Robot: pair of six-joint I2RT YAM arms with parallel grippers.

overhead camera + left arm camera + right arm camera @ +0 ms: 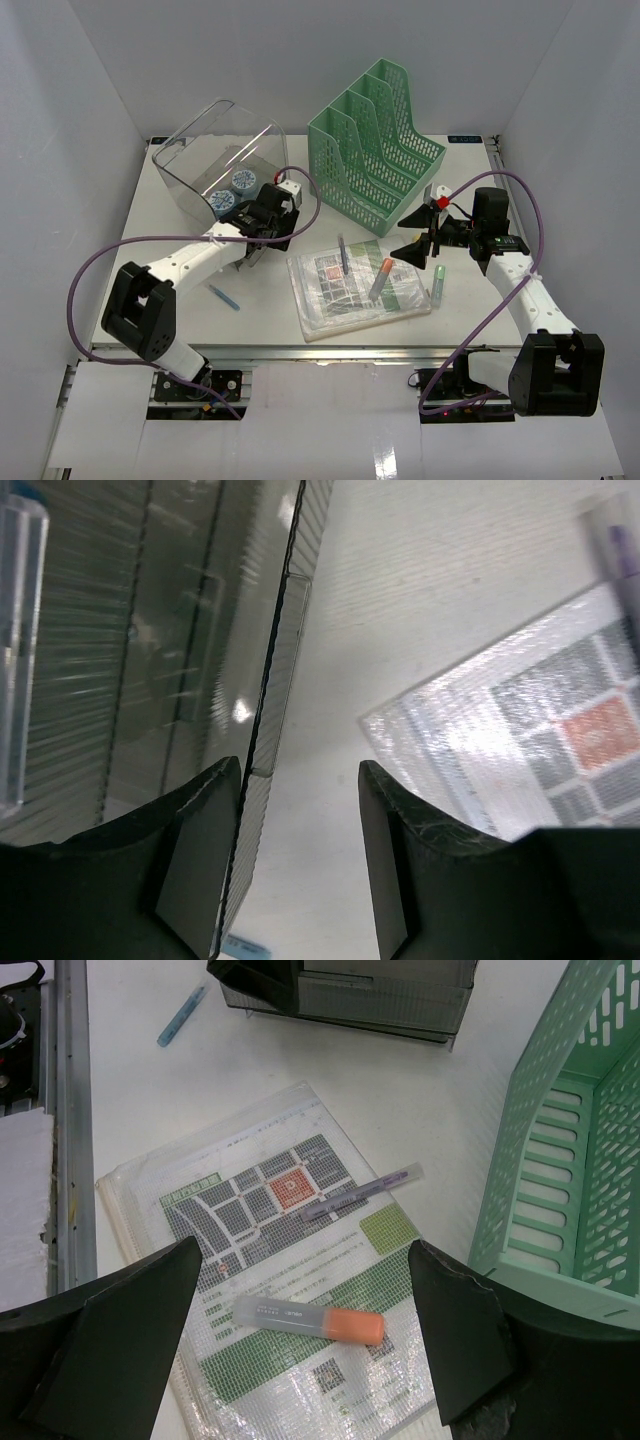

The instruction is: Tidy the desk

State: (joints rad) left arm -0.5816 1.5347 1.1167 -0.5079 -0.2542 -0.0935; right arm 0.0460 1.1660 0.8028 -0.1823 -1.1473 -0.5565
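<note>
Left tool [298,772] is partly open and holding nothing, with the clear bin [150,650] wall right by one finger. If it closes crooked, the bin could tip. Right tool [305,1252] hangs wide open and empty over the orange highlighter [310,1318]. The tabletop [262,322] spreads under both arms.

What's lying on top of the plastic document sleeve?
A purple pen and an orange-capped highlighter lie on the sleeve, apart. A printed sheet shows through it; whatever is beneath that sheet is covered.
</note>
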